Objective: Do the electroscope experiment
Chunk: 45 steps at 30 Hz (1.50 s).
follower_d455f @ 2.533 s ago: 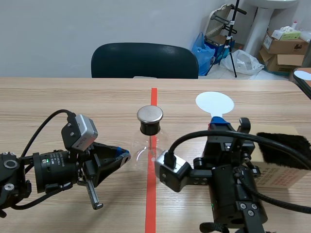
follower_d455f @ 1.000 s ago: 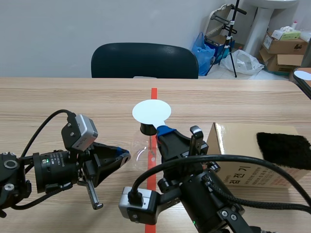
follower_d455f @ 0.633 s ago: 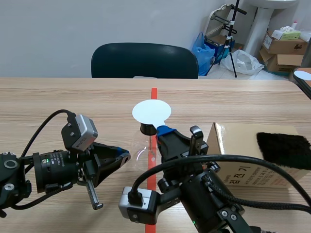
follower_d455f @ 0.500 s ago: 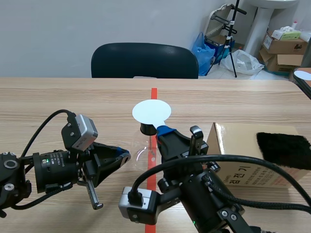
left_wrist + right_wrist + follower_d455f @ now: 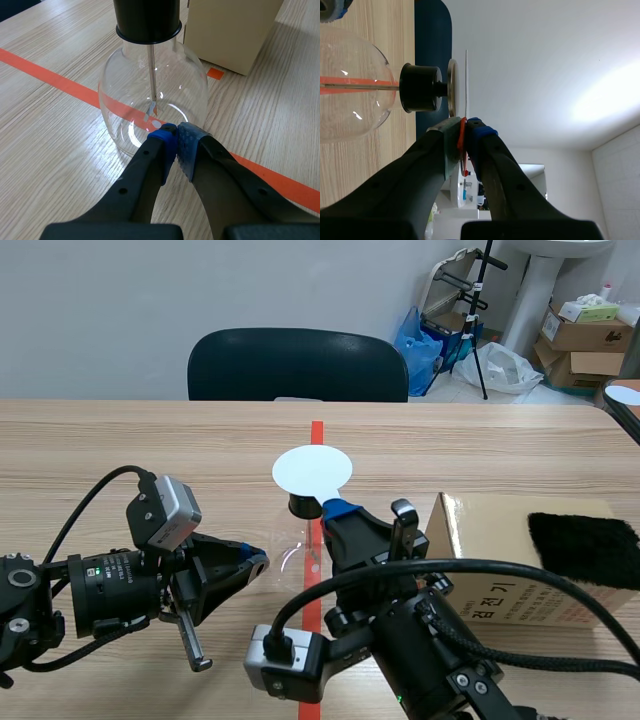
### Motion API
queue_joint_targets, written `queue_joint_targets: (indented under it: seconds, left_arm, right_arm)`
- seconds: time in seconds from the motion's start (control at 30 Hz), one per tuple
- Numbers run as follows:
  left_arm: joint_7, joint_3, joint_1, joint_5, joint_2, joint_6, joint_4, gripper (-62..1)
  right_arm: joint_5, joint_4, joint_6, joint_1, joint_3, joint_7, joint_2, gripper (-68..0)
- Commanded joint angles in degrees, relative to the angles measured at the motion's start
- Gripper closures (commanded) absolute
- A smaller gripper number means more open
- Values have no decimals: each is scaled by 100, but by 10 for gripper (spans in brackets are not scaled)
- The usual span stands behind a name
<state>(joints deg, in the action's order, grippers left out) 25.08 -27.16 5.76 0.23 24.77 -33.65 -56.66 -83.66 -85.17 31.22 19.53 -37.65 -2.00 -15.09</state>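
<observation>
The electroscope is a clear glass flask (image 5: 296, 545) with a black stopper (image 5: 303, 505) and a metal rod (image 5: 151, 70) ending in small foil leaves (image 5: 152, 108). My right gripper (image 5: 335, 508) is shut on the handle of a white disc paddle (image 5: 312, 470). It holds the disc just over the electroscope's metal top plate (image 5: 452, 87), and the disc (image 5: 466, 85) shows edge-on right beside that plate. My left gripper (image 5: 175, 140) is shut on nothing, with its tips against the flask's lower glass (image 5: 152, 100).
A cardboard box (image 5: 520, 585) with a black fur cloth (image 5: 585, 540) on top stands right of the right arm. A dark chair (image 5: 298, 365) sits behind the table's far edge. Bare wood lies left of and beyond the flask.
The right arm swung left from in front of the box, carrying the white disc over the electroscope's top. It has held still for the last second. The left arm has not moved.
</observation>
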Motion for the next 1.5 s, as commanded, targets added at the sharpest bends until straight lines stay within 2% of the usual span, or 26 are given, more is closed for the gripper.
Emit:
queue_joint_targets:
  seconds: [0.0,0.23,0.77,0.97,1.13,1.47]
  left_arm:
    - [63,13,61,-59,-13,-7,-92,-30]
    - [63,17,61,-59,-13,-4,-92,-30]
    - [63,17,61,-59,-13,-4,-92,-30]
    - [63,17,61,-59,-13,-4,-92,-30]
    - [63,17,61,-59,-13,-4,-92,-30]
    - [63,17,61,-59,-13,-4,-92,-30]
  right_arm:
    - [-4,-136,83,-131,-20,-74,-61,-10]
    - [-4,-136,83,-131,-17,-525,-61,-10]
    - [-4,-136,83,-129,-17,-2708,-61,-10]
    - [-4,-136,83,-129,-17,-3331,-61,-10]
    - [-4,-136,83,-129,-17,-3543,-61,-10]
    - [-4,-136,83,-127,-20,-3532,-61,-10]
